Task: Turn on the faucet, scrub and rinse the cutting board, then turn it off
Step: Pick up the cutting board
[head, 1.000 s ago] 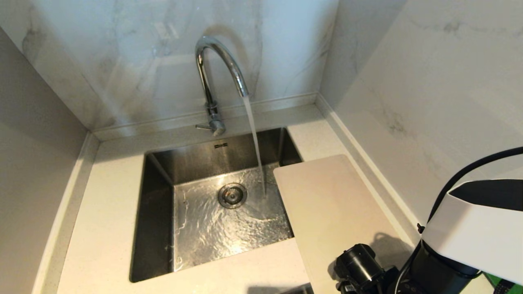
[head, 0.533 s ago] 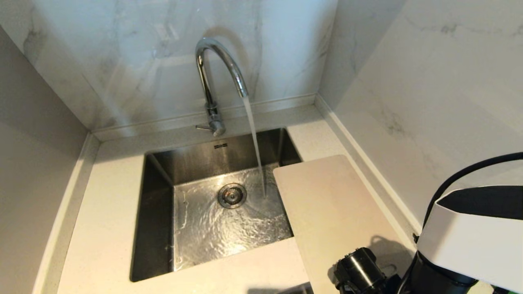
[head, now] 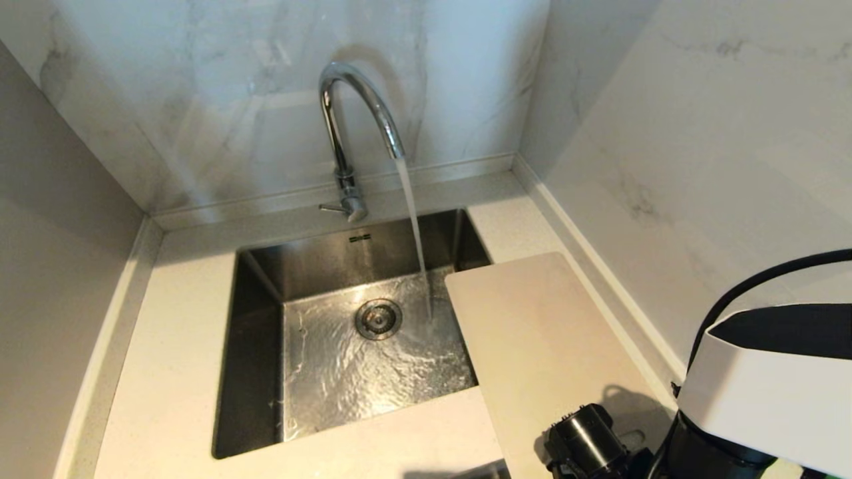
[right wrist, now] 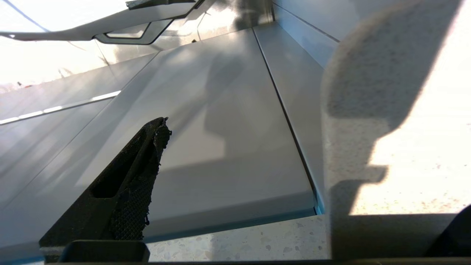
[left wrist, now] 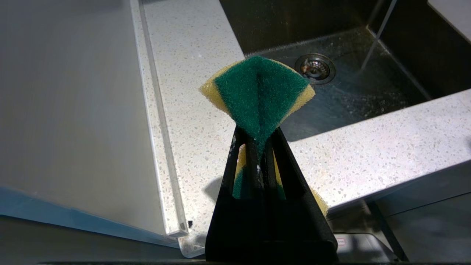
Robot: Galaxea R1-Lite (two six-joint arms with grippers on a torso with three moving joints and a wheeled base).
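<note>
Currently left tool (left wrist: 257, 147) is clamped on a green-and-yellow scrub sponge (left wrist: 257, 94); right tool (right wrist: 121, 198) is spread wide, empty. Cream-white plastic cutting board (head: 539, 339) lies on the speckled counter (head: 166, 372), corner overhanging the steel sink (head: 259, 346). Chrome gooseneck faucet (head: 353, 113) is running; scrub, rinse, shutoff remain. Sink's small logo is unreadable.

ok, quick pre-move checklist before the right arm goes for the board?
1. Water running from the faucet into the sink: ok.
2. Cutting board flat on the counter, one corner over the sink, still outside the stream: ok.
3. Sponge clamped in the left gripper: ok.
4. Right gripper open: ok.
5. Right gripper lined up on the board's edge: cannot tell.
</note>
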